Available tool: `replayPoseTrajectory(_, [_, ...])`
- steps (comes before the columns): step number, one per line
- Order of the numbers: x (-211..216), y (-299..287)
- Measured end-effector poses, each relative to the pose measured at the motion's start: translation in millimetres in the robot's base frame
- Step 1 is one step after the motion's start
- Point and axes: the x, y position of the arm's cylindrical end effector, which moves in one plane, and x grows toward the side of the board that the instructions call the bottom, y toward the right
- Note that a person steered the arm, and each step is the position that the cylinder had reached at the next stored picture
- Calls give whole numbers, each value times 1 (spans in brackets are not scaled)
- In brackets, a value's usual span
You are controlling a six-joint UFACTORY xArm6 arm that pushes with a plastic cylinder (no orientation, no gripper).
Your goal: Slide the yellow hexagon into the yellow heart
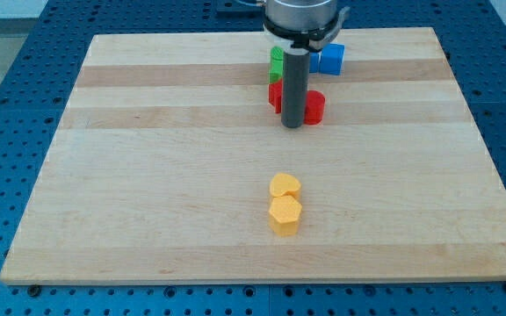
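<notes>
The yellow hexagon (285,215) lies low on the wooden board, a little right of centre. The yellow heart (284,185) lies just above it, and the two touch. My tip (292,125) stands well above both, toward the view's top, about a third of the board's depth from the heart. It sits right among the red blocks, apart from the yellow ones.
A red block (313,106) is just right of my tip and another red block (275,93) just left. A green block (276,63) and a blue block (330,59) lie near the top edge, partly behind the rod. The board (148,175) rests on a blue pegboard.
</notes>
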Motion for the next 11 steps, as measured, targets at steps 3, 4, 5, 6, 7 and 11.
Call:
replayPoseTrajectory(3, [16,-79])
replayPoseTrajectory(4, [60,-123])
replayPoseTrajectory(5, [99,-132])
replayPoseTrajectory(6, [149,-113])
replayPoseTrajectory(7, [194,-76])
replayPoseTrajectory(11, [206,-58])
